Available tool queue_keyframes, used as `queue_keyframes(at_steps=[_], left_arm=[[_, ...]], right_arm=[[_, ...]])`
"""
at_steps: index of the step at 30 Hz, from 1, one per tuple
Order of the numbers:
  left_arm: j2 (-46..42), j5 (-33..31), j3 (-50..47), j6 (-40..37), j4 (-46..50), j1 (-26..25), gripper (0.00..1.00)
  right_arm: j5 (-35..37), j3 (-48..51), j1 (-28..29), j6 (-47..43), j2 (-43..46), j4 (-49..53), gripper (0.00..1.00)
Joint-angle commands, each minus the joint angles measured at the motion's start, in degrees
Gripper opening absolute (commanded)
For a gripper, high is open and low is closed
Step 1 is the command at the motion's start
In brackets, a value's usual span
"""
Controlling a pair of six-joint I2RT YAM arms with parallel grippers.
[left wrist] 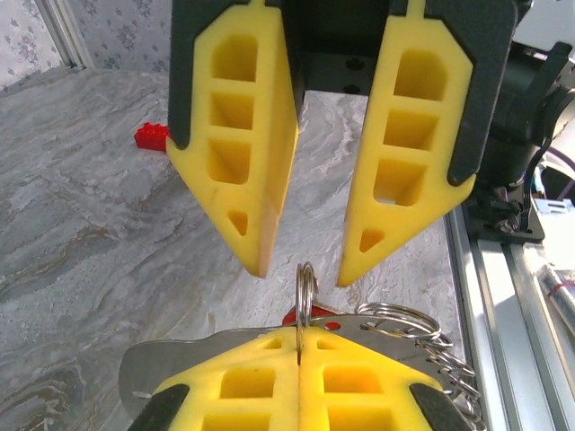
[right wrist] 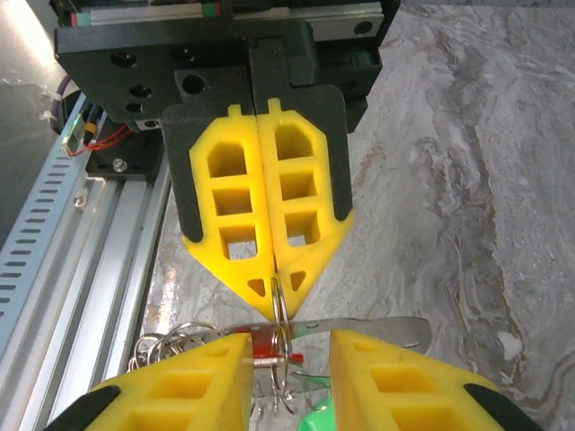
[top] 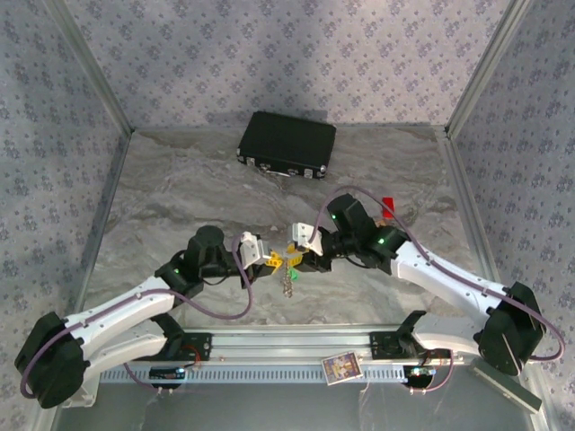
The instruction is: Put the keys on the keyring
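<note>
**Left gripper clamps the thin pale metal keyring mid-table, and the right gripper faces it with fingers spread.**

Seen edge-on, the keyring is a mere sliver, its lower part buried between the left gripper's closed yellow pads; from above, the meeting fingers cover it. The red plastic tag is only a scrap between fingers and the green tag is cut off at the frame's bottom. I cannot tell which tag the flat silver key blade belongs to. A tangle of small split rings and chain hangs on the near side, toward the aluminium rail. Open grey marbled tabletop lies far and left. A black hard case sits at the far edge and a red block far right. The keyring stands in the gap between the right gripper's parted fingertips, and the blade reaches sideways past one of them.
</note>
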State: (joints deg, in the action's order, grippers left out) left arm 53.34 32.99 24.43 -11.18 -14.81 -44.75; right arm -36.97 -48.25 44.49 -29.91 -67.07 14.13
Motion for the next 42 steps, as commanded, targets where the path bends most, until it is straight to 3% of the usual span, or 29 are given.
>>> queue_keyframes(at_steps=[1, 6, 11, 15, 17, 21, 31, 39, 42], left_arm=[[-1.13, 1.44, -0.24, 1.77, -6.17, -0.13, 0.0], [-1.14, 1.59, -1.3, 3.02, -9.2, -0.11, 0.0], [-1.18, 1.21, -1.5, 3.14, -9.31, -0.15, 0.0], [-1.44, -1.0, 0.57, 0.73, -2.87, -0.1, 0.24], [-1.44, -1.84, 2.1, -1.02, 1.36, -0.11, 0.26], [-0.89, -1.64, 4.73, -3.53, 7.25, -0.11, 0.24], [1.71, 0.86, 7.42, -5.05, 8.72, -0.13, 0.19], [2.44, 1.81, 7.83, -5.78, 8.49, -0.14, 0.0], [1.87, 1.81, 6.99, -5.7, 7.6, -0.16, 0.0]], right_arm=[[-2.57, 0.43, -0.15, 2.29, -0.25, -2.93, 0.24], [-3.21, 0.35, -0.06, 2.77, -1.03, -3.72, 0.15], [-3.16, -0.41, -0.18, 2.43, -1.05, -2.74, 0.0], [-1.1, -2.9, 0.06, -0.68, -1.2, 2.77, 0.0], [0.55, -4.63, 0.42, -2.89, -1.52, 6.52, 0.0], [3.61, -8.0, 1.36, -6.77, -2.66, 12.91, 0.0], [6.27, -12.28, 3.82, -9.55, -5.04, 16.81, 0.0], [6.09, -13.21, 4.39, -9.67, -5.75, 17.5, 0.0], [4.85, -11.47, 3.22, -8.27, -4.4, 15.82, 0.05]])
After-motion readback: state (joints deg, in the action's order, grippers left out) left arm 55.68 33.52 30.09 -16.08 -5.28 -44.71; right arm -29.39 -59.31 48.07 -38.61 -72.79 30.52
